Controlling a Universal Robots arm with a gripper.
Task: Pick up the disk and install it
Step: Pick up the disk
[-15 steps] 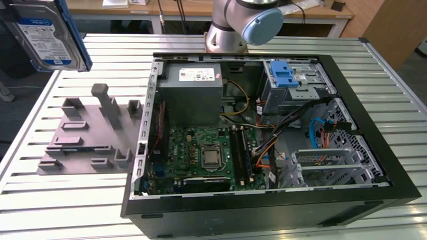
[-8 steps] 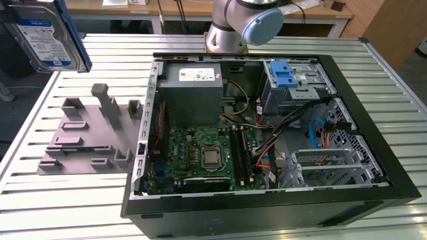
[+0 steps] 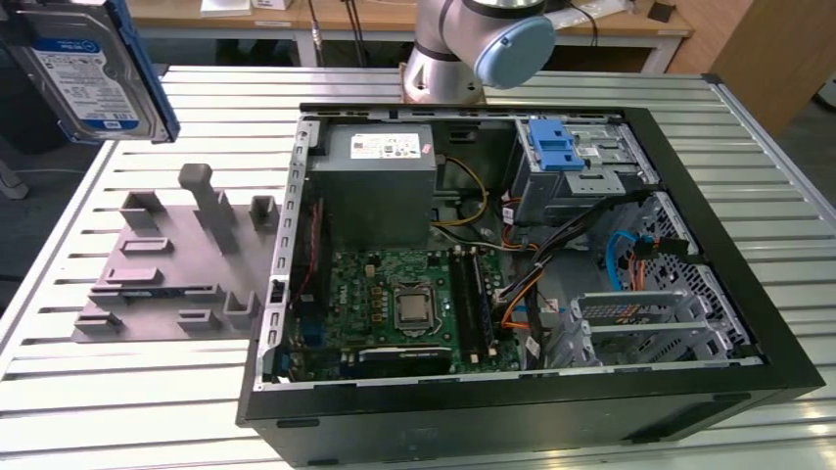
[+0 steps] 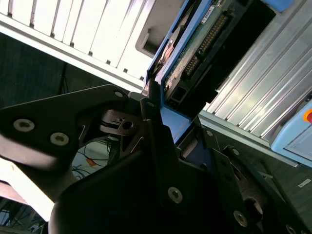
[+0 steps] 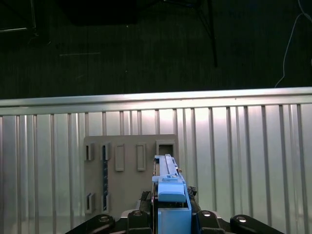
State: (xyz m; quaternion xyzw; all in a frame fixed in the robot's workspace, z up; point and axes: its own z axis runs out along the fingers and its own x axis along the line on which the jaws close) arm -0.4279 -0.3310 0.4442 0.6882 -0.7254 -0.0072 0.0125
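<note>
One disk [image 3: 81,73]; one computer case [image 3: 496,416]; one fixture plate [image 3: 147,294].

Disk [image 3: 85,69]: silver body, blue-and-white label, blue bracket round edge.
Fingers [image 4: 158,131]: black, in second wrist view.
Surface [image 3: 131,392]: pale silver metal, ribbed in parallel stripes.
Fixture plate [image 3: 170,264], at exterior view's left: plain grey, same grey for raised blocks.
Computer case [image 3: 523,416]: black shell, silver inner frame.
Power supply [image 3: 372,196]: grey, white sticker.
Motherboard [image 3: 405,304]: green, black slots.
Drive cage [image 3: 575,162]: silver, blue latch.
Cables [image 3: 520,291]: orange, yellow, black, blue.
Arm [image 3: 457,39]: silver-grey, pale blue cap.
</note>
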